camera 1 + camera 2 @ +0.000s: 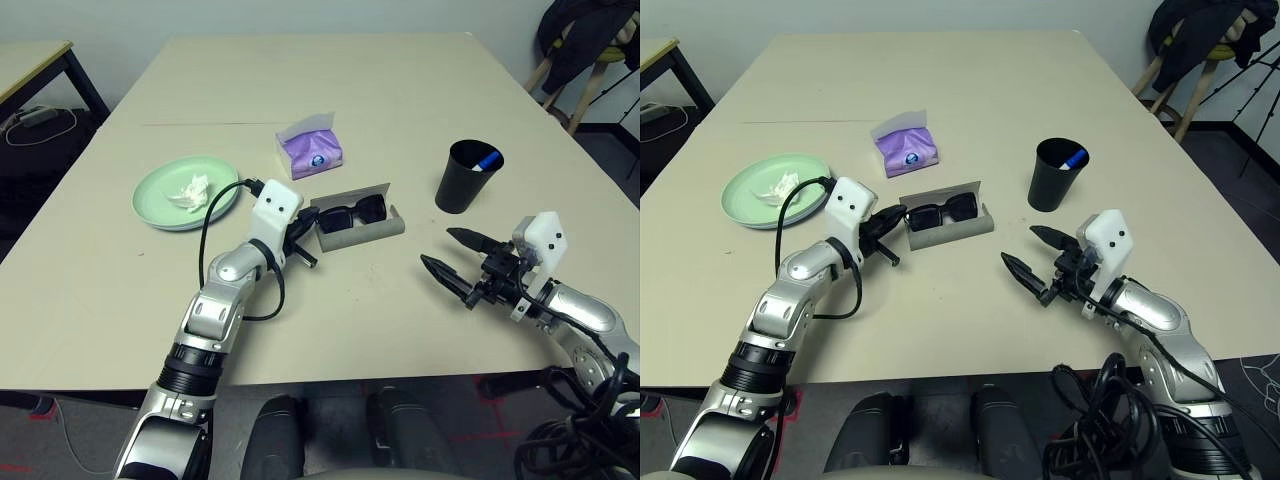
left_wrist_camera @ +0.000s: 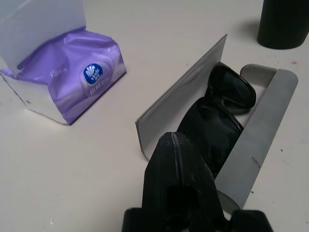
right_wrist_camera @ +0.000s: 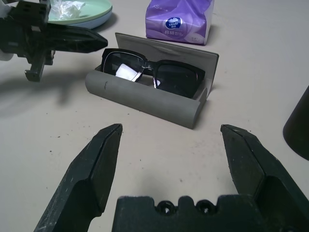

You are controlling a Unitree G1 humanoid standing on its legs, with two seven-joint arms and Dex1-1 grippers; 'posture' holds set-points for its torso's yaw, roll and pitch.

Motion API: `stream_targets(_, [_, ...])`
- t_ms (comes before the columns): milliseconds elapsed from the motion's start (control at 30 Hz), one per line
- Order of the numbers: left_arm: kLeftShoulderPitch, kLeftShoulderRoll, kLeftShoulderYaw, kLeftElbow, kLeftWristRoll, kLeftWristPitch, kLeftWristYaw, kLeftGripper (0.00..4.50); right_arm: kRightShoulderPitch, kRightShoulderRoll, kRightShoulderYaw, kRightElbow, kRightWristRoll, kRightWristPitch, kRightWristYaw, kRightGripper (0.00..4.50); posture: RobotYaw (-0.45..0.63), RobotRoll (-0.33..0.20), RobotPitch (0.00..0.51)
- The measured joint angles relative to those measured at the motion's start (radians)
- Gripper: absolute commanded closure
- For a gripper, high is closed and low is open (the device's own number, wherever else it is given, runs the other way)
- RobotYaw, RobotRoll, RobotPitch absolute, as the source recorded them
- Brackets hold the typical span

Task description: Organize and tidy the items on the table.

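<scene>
The grey case lay open near the middle of the desk, its lid standing up at the back and the black sunglasses resting inside. The left gripper had its fingers pressed together, holding nothing, with the tips at the case's left end. The right gripper hovered low on the case's right, fingers spread wide and empty, aimed across at it.

The step in hand looked like shutting the case. To do it well, the right fingers should probably steady the front of the tray or its right end while the left tips push the lid forward and down from behind. The sunglasses sat slightly proud of the tray, so they may need a nudge inward first, or the lid could catch on the frame. A light case could slide on the smooth top if pushed from one side alone.

Elsewhere, the purple tissue pack stood just behind the case, the green plate with the tissue wad lay to the left, and the black cup with a pen stood to the right.
</scene>
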Motion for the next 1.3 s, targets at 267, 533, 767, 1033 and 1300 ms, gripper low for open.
stream_targets(267, [-0.001,-0.010,0.000,0.014,0.013,-0.018,0.008,4.45,0.000,-0.001,0.000,0.000,0.000,0.000,0.000,0.00,-0.07,0.000,0.124])
stream_targets(533, [-0.011,-0.018,-0.001,0.044,0.020,-0.025,0.008,4.45,0.002,-0.002,0.000,0.000,0.000,0.000,0.000,0.00,-0.08,0.000,0.129])
stream_targets(767, [-0.013,-0.020,-0.001,0.043,0.022,-0.027,0.008,4.45,0.009,-0.003,0.000,0.000,0.000,0.000,0.002,0.00,-0.07,0.000,0.128])
stream_targets(1033, [-0.109,-0.015,0.025,0.043,0.019,-0.029,0.011,4.45,0.009,-0.004,0.001,0.000,0.000,0.000,0.007,0.00,-0.07,0.000,0.128])
stream_targets(1300, [-0.213,-0.017,0.065,0.071,0.011,-0.036,0.018,4.45,0.013,-0.009,0.002,-0.001,0.000,0.000,0.010,0.00,-0.08,0.000,0.127])
